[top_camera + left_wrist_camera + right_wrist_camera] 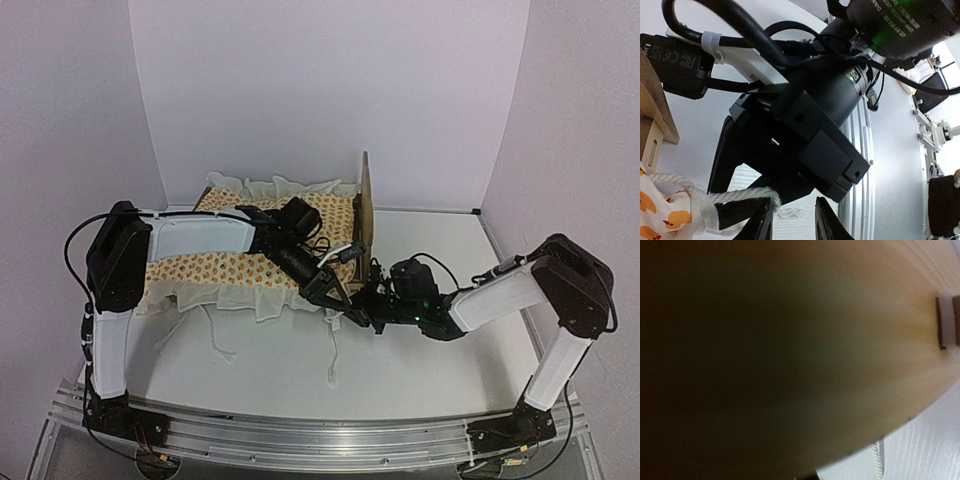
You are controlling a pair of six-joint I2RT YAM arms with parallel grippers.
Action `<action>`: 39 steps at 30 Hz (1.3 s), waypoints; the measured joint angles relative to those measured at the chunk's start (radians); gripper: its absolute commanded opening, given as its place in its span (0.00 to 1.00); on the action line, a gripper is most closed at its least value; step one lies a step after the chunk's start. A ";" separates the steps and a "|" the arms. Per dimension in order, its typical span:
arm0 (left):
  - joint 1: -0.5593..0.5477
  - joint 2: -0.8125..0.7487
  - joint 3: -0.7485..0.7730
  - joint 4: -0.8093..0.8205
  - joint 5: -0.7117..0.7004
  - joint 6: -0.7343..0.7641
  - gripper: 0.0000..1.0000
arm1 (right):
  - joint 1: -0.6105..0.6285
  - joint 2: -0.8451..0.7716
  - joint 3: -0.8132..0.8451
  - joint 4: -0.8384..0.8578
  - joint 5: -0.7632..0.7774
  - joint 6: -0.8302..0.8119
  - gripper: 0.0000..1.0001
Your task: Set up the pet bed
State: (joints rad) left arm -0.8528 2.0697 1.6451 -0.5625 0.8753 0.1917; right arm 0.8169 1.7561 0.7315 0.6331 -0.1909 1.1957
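The pet bed lies left of centre, its light-wood headboard upright at the right end. Cream orange-print ruffled bedding covers it. My left gripper reaches over the bed to its near right corner. In the left wrist view the left gripper is open, and a white tie cord from the bedding lies against one finger, with nothing clamped. My right gripper sits close beside it at the headboard's near corner. Its wrist view is filled by blurred wood, which hides its fingers.
White tie cords trail from the bedding over the white table toward the front. An aluminium rail runs along the near edge. White walls close in the back and sides. The right arm's body looms close beside the left gripper.
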 measured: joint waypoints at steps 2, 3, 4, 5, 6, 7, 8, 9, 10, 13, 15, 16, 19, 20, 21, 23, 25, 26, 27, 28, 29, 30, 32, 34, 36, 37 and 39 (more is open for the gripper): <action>0.016 -0.008 0.000 -0.052 -0.015 0.073 0.39 | 0.002 0.013 0.006 0.015 -0.002 -0.001 0.00; 0.023 -0.015 0.000 -0.080 -0.026 0.118 0.38 | 0.002 0.018 0.009 0.019 -0.004 -0.002 0.00; 0.029 -0.025 0.000 -0.106 -0.039 0.160 0.34 | 0.002 0.023 0.012 0.023 -0.008 -0.002 0.00; 0.035 -0.039 -0.004 -0.129 -0.049 0.207 0.30 | 0.002 0.030 0.019 0.027 -0.015 -0.003 0.00; 0.039 -0.060 -0.013 -0.151 -0.059 0.262 0.26 | 0.002 0.039 0.027 0.031 -0.022 -0.003 0.00; 0.045 -0.089 -0.028 -0.172 -0.070 0.322 0.22 | 0.002 0.049 0.038 0.033 -0.030 -0.002 0.00; 0.051 -0.121 -0.050 -0.184 -0.079 0.372 0.20 | 0.002 0.061 0.050 0.037 -0.038 -0.003 0.00; 0.056 -0.158 -0.080 -0.187 -0.093 0.419 0.20 | 0.002 0.070 0.060 0.041 -0.044 -0.003 0.00; 0.062 -0.202 -0.120 -0.176 -0.113 0.464 0.20 | 0.002 0.075 0.065 0.045 -0.049 -0.002 0.00; 0.077 -0.303 -0.248 -0.075 -0.174 0.553 0.19 | 0.002 0.083 0.074 0.050 -0.061 -0.003 0.00; 0.084 -0.332 -0.317 0.012 -0.214 0.591 0.19 | 0.002 0.084 0.078 0.051 -0.069 -0.003 0.00; 0.084 -0.330 -0.348 0.071 -0.237 0.604 0.18 | 0.002 0.086 0.081 0.051 -0.073 -0.003 0.00; 0.078 -0.316 -0.426 0.215 -0.280 0.668 0.20 | 0.002 0.096 0.096 0.054 -0.084 -0.003 0.00; 0.075 -0.314 -0.456 0.264 -0.293 0.697 0.21 | 0.002 0.099 0.101 0.054 -0.088 -0.003 0.00; 0.072 -0.314 -0.495 0.319 -0.304 0.743 0.22 | 0.002 0.101 0.104 0.055 -0.093 -0.003 0.00; 0.067 -0.315 -0.567 0.430 -0.317 0.828 0.24 | 0.002 0.101 0.106 0.055 -0.098 -0.003 0.00; 0.065 -0.315 -0.630 0.519 -0.328 0.914 0.24 | 0.002 0.101 0.106 0.055 -0.098 -0.004 0.00; 0.063 -0.315 -0.655 0.557 -0.332 0.951 0.24 | 0.002 0.101 0.106 0.055 -0.098 -0.005 0.00; 0.062 -0.315 -0.673 0.593 -0.335 0.984 0.24 | 0.002 0.101 0.107 0.054 -0.099 -0.006 0.00; 0.060 -0.315 -0.681 0.624 -0.339 1.011 0.23 | 0.002 0.101 0.107 0.053 -0.099 -0.006 0.00; 0.058 -0.315 -0.685 0.655 -0.342 1.033 0.22 | 0.002 0.101 0.109 0.051 -0.099 -0.006 0.00; 0.055 -0.315 -0.686 0.691 -0.349 1.051 0.20 | 0.002 0.101 0.111 0.047 -0.100 -0.006 0.00; 0.049 -0.315 -0.685 0.764 -0.359 1.086 0.20 | 0.002 0.101 0.116 0.043 -0.102 -0.007 0.00; 0.039 -0.315 -0.685 0.811 -0.364 1.112 0.19 | 0.002 0.101 0.121 0.038 -0.103 -0.008 0.00; 0.028 -0.315 -0.688 0.841 -0.365 1.143 0.19 | 0.002 0.101 0.124 0.035 -0.105 -0.010 0.00; 0.025 -0.315 -0.695 0.855 -0.364 1.162 0.19 | 0.002 0.101 0.126 0.034 -0.106 -0.010 0.00; 0.019 -0.315 -0.710 0.862 -0.364 1.195 0.19 | 0.002 0.101 0.127 0.033 -0.106 -0.011 0.00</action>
State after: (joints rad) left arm -0.8336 1.7546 0.9348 0.2993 0.5115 1.3864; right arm 0.8185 1.8572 0.8585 0.6665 -0.2970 1.1843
